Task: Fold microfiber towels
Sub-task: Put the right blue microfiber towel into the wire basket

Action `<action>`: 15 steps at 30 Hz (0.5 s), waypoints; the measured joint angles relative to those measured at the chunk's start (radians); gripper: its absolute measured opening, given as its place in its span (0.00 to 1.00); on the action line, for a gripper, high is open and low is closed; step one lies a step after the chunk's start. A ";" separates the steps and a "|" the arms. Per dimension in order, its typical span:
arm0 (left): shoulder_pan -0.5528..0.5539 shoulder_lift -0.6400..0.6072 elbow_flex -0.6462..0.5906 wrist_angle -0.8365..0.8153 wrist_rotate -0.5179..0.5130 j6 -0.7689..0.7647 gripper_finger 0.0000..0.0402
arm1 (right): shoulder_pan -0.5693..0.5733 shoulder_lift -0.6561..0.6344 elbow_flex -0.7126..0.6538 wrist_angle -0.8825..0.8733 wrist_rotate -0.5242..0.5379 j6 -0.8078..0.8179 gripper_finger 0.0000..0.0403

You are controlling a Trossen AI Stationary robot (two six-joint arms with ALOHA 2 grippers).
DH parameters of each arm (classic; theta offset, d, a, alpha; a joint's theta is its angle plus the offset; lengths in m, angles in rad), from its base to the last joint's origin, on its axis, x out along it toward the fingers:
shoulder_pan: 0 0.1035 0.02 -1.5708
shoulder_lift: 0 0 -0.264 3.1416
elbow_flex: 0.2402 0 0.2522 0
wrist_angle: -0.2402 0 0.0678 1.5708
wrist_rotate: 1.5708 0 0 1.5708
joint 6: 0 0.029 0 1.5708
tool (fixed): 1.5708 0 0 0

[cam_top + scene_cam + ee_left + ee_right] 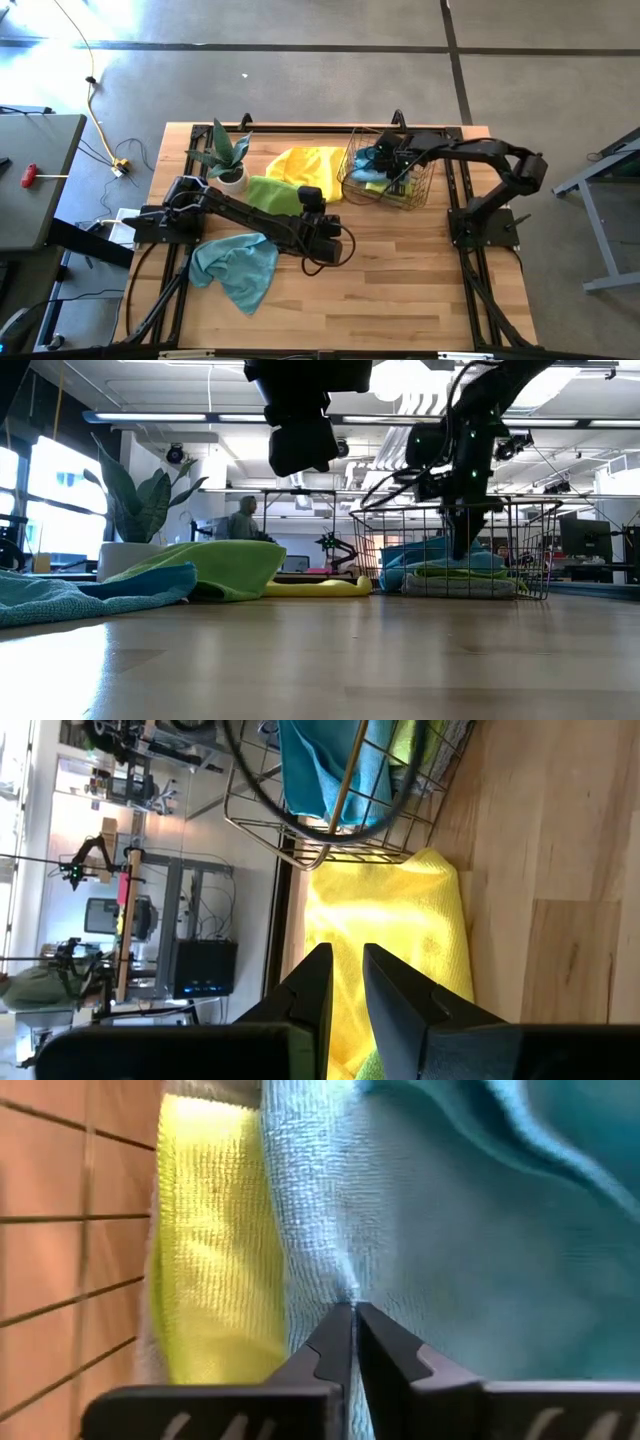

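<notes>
On my far left a side table (40,170) stands apart from the wooden table (400,300), with a yellow cable (95,110) trailing over the floor between them. Nearest the left edge of the wood, a teal towel (238,268) lies crumpled beside my left arm. Behind it stands the plant (228,160) in its white pot, just beside a lime towel (272,192) that lies bunched, touching a yellow towel (308,165) spread flat behind it.

My left gripper (325,235) hangs above the bare wood in the middle of the table, close by the lime towel; its fingers (318,985) stand a narrow gap apart and I hold nothing in them. From that wrist, the yellow towel lies straight ahead and the basket beyond it.

To the right, touching the yellow towel's edge, sits the wire basket (420,195). In it are a blue towel (450,1230) lying uppermost, a yellow-green one (210,1250) beside and under it, and a pale one (470,586) at the bottom of the stack. My right gripper (353,1315) reaches down over the basket's rim into it, fingers pressed together and pinching a fold of the blue towel. In the low view a person (240,518) sits far off in the room behind the table.
</notes>
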 joint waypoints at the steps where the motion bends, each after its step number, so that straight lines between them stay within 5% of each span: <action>1: 0.002 0.000 0.000 0.000 0.000 0.000 0.13 | 0.003 -0.002 0.020 -0.027 -0.010 0.009 0.04; 9: 0.003 0.000 0.000 -0.010 0.001 0.000 0.13 | 0.033 -0.008 0.136 -0.256 -0.129 0.154 0.01; 15: 0.003 0.000 0.000 -0.019 0.001 -0.003 0.13 | 0.076 -0.009 0.109 -0.281 0.026 0.138 0.16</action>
